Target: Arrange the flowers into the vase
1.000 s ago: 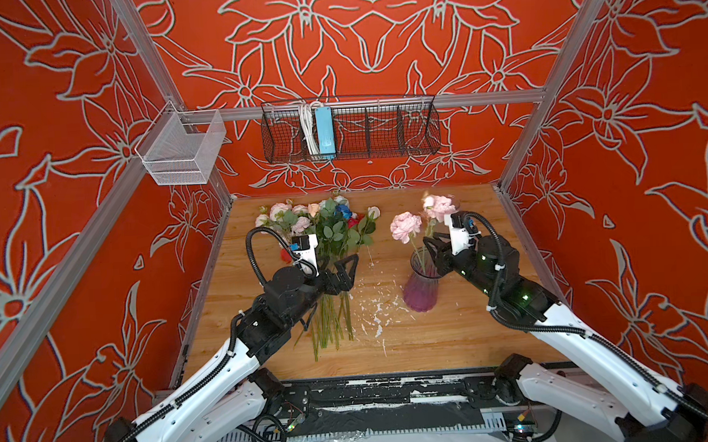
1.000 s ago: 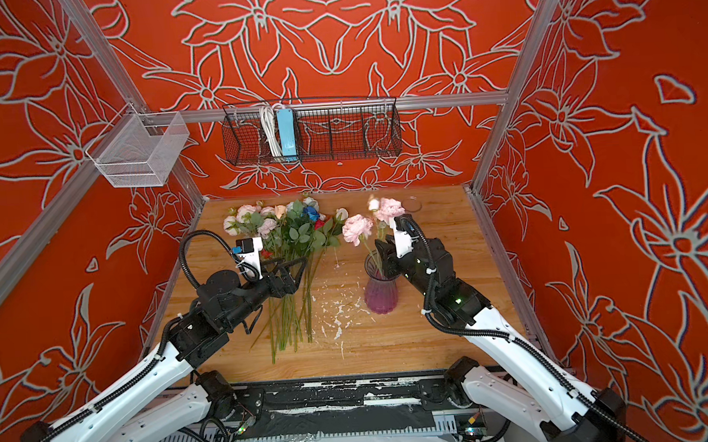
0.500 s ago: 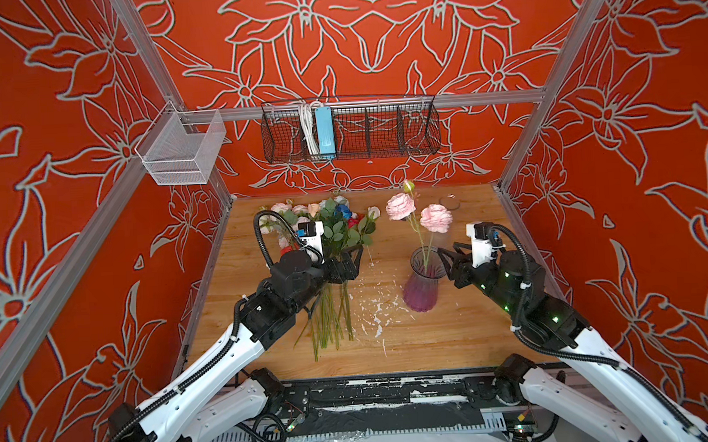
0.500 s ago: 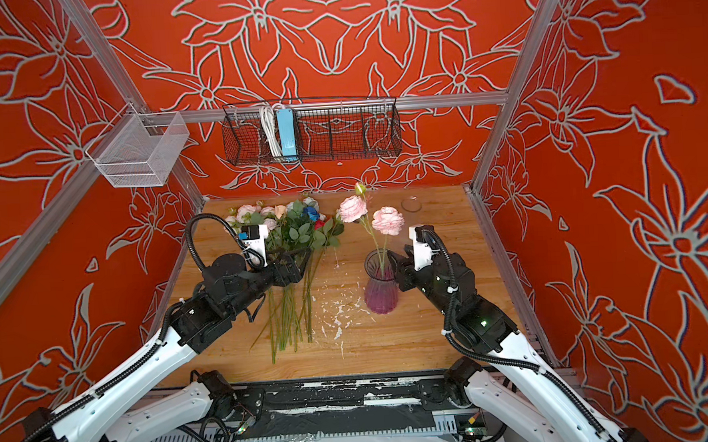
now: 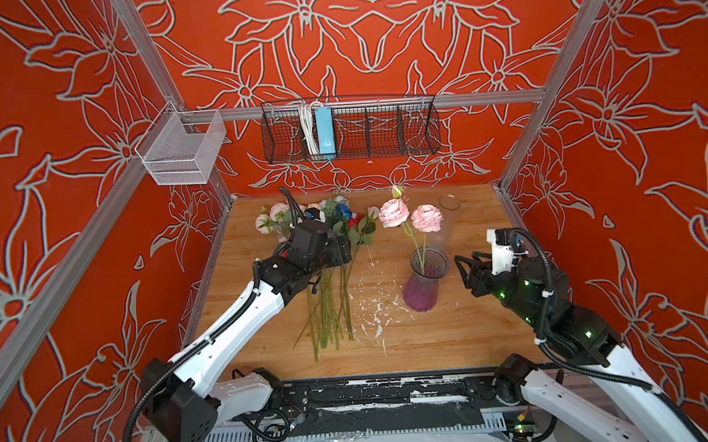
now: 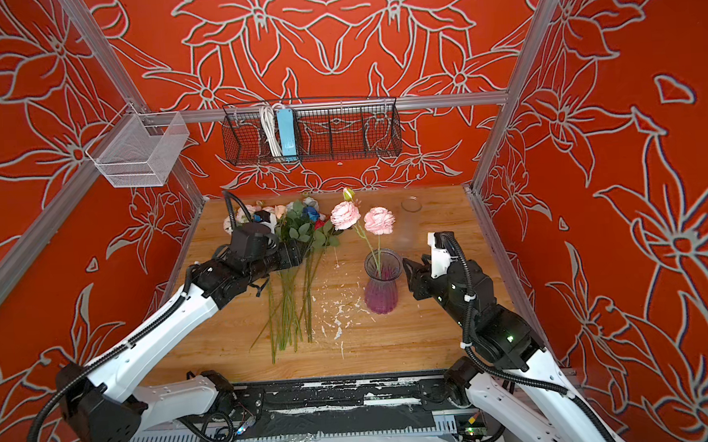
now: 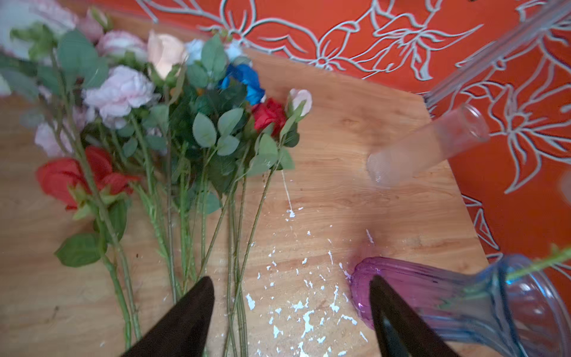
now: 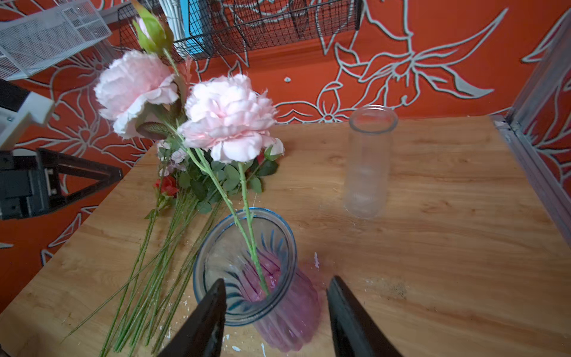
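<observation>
Two pale pink flowers (image 5: pixel 393 212) (image 8: pixel 227 119) stand with their stems in the purple and blue glass vase (image 5: pixel 424 283) (image 6: pixel 382 285) (image 8: pixel 279 312). A bunch of flowers (image 5: pixel 332 289) (image 7: pixel 197 129) lies on the wooden table (image 5: pixel 454 333), left of the vase, blooms toward the back wall. My left gripper (image 5: pixel 347 250) (image 7: pixel 290 278) hovers over the bunch's stems, open and holding nothing; its fingers straddle a few stems from above. My right gripper (image 5: pixel 462 266) (image 8: pixel 278 278) is open and empty, just right of the vase.
A clear glass cylinder (image 5: pixel 450 208) (image 8: pixel 367 163) stands behind the vase toward the back right. White flecks (image 5: pixel 373 312) dot the table between bunch and vase. A black wire basket (image 5: pixel 351 128) and a white mesh basket (image 5: pixel 178 152) hang on the walls.
My right gripper has opened, let go of the pink flowers above the vase and drawn back to the right. My left gripper has moved farther over the bunch, its jaws a little narrower.
</observation>
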